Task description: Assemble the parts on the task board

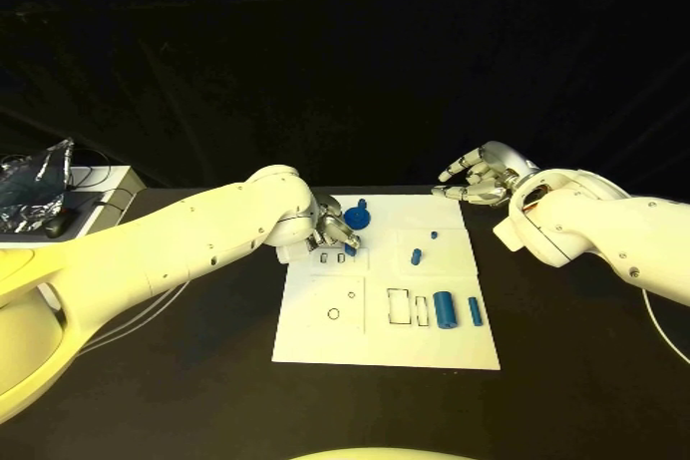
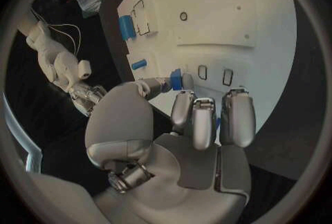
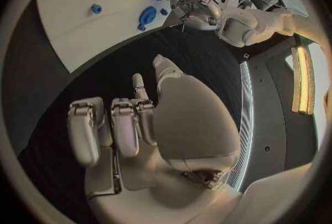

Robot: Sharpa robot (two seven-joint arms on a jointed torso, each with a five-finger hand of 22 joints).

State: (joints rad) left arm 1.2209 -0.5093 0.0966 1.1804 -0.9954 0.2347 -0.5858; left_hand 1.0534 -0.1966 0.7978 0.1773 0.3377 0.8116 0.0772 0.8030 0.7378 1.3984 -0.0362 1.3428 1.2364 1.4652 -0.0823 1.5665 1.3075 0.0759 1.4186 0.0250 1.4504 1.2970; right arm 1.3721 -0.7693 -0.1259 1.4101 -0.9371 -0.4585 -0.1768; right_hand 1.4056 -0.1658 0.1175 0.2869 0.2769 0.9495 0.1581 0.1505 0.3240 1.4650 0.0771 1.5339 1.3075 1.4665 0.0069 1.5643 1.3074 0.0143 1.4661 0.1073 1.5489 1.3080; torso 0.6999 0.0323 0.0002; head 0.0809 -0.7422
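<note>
Pinching a small blue part over the task board, left hand, right hand curled empty off the board.

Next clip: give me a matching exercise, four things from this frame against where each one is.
1. left hand
2. right hand
3. large blue cylinder
4. task board

a. off the board, above bare black table
b. lying beside the rectangular slots
c. over the board's far left part, at a small blue part
d. middle of the table

Pairs: 1-c, 2-a, 3-b, 4-d

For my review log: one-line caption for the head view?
Left hand works at the white task board's far-left corner; right hand hovers beyond it.
</note>
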